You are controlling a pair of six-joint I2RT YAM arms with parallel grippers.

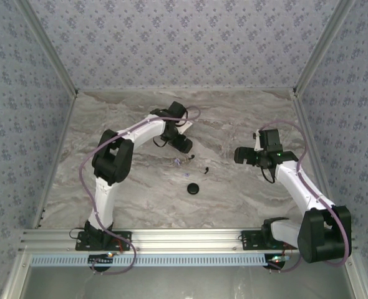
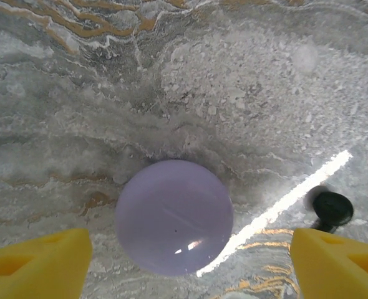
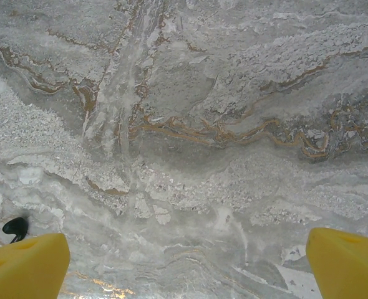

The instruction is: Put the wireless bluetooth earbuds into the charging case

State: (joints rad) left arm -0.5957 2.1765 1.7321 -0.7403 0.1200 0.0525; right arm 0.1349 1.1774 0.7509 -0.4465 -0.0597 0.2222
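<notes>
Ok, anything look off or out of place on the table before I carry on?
Nothing looks spilled or broken. The lavender disc shows a smooth closed dome with no sockets visible, and a black earbud lies loose on the table beside it, not touching.

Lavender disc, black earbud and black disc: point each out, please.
Lavender disc (image 2: 173, 217): left wrist view, centre of its domed top.
Black earbud (image 2: 332, 208): left wrist view, its rounded head.
Black disc (image 1: 193, 188): top external view, centre of its top.
</notes>
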